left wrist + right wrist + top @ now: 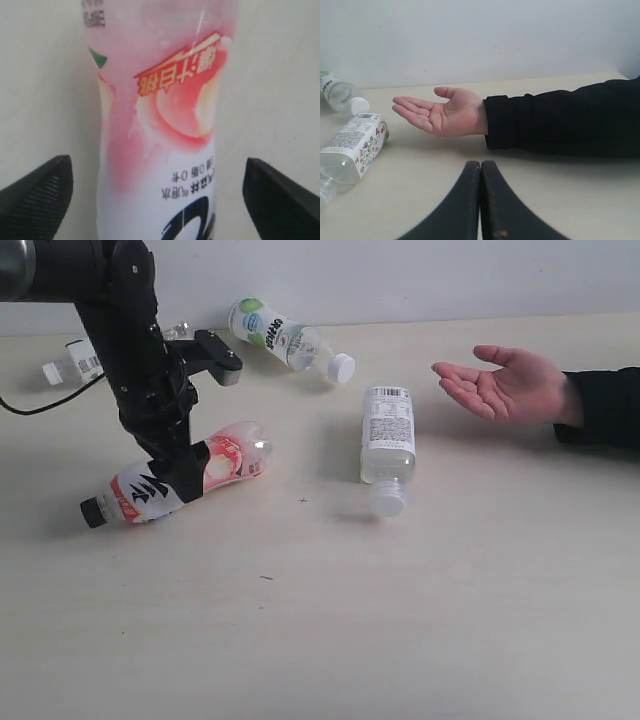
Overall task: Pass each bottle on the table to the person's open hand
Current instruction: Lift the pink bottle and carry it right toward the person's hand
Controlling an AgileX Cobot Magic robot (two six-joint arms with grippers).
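A bottle with a pink-red label and black cap (232,457) lies on its side on the table (400,620) at the left. My left gripper (178,480) is lowered over its middle and stands open. In the left wrist view the bottle (160,100) lies between the two fingertips (45,190), with a gap on each side. Three white-capped bottles also lie on the table: a green-white one (270,332) at the back, a barcode one (388,430) in the middle, and a white one (72,362) behind the left arm. The person's open hand (505,385) waits palm up at the right. My right gripper (480,165) is shut and empty, held well above the table and pointing nearly level.
A black cable (50,400) trails off the left arm over the table's far left. A pale wall (400,270) closes the back edge. The person's black sleeve (560,120) lies across the table's right side. The barcode bottle (355,145) lies beside the hand.
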